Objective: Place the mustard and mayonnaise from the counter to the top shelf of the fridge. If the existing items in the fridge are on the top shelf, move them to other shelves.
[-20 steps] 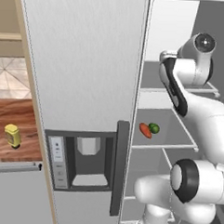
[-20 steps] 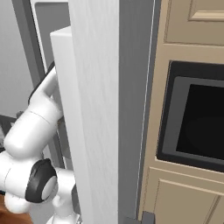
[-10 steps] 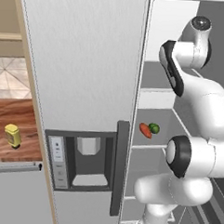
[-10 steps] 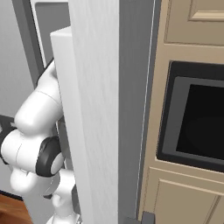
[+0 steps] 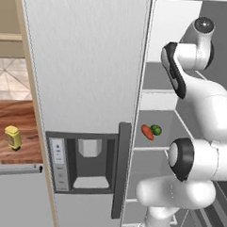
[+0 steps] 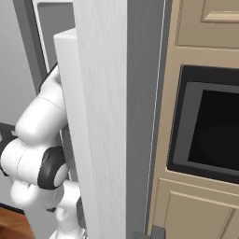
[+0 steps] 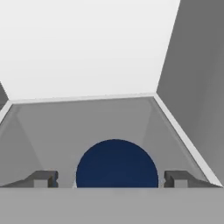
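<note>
Seen from above in the hand view, the mayonnaise (image 7: 117,164) shows its dark blue round lid and stands on the grey top shelf (image 7: 65,127) inside the fridge (image 5: 85,62). My gripper (image 7: 111,179) is open around it, with a gap between the lid and each fingertip (image 7: 43,178). The mustard (image 5: 12,137), a small yellow bottle, stands on the wood counter (image 5: 7,114) to the left of the fridge. The existing items, a carrot (image 5: 146,131) and a round green vegetable (image 5: 156,130), lie together on a lower shelf (image 5: 151,145).
The closed left fridge door with its dark dispenser panel (image 5: 87,163) and handle (image 5: 120,170) stands between the counter and the open compartment. The open right door (image 6: 93,116) stands beside a beige cabinet with a built-in black oven (image 6: 210,126). The fridge's side wall (image 7: 197,65) is close on the right.
The arm's elbow has risen in the left base view. The carrot, the green vegetable and the mustard have not moved.
</note>
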{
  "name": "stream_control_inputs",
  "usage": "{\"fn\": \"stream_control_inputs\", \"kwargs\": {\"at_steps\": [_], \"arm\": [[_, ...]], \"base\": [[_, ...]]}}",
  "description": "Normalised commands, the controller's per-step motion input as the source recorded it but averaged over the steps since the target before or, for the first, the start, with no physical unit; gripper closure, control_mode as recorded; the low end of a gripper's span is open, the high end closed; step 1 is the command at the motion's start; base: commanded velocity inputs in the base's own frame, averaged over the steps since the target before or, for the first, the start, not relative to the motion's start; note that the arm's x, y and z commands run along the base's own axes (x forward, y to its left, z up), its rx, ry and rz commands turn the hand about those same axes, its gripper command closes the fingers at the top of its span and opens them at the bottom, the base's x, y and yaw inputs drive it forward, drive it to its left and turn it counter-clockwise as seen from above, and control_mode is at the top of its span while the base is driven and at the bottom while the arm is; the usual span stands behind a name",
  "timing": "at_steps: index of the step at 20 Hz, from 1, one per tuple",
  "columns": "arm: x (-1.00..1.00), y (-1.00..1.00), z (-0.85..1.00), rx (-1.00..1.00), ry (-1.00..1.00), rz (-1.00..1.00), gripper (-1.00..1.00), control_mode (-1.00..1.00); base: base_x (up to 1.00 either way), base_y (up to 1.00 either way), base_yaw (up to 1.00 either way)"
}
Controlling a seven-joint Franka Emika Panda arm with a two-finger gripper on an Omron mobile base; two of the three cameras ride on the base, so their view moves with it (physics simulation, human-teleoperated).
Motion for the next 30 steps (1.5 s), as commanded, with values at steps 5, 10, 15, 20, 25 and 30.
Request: {"fn": "stream_control_inputs", "kwargs": {"at_steps": [5, 10, 15, 20, 25, 30], "arm": [[0.00, 0.00, -0.01, -0.06, -0.31, 0.00, -1.00, -1.00], [-0.67, 0.00, 0.02, -0.01, -0.44, 0.00, -1.00, -1.00], [-1.00, 0.18, 0.36, 0.00, -0.42, -0.04, -1.00, -1.00], [-1.00, 0.28, 0.63, 0.02, -0.24, -0.09, -1.00, -1.00], [-1.00, 0.55, 0.98, 0.09, -0.10, -0.08, -1.00, -1.00], [-1.00, 0.46, 0.77, 0.14, 0.10, -0.03, -1.00, -1.00]], "base": [[0.00, 0.00, 0.00], [0.00, 0.00, 0.00], [0.00, 0.00, 0.00], [0.00, 0.00, 0.00], [0.00, 0.00, 0.00], [0.00, 0.00, 0.00]]}}
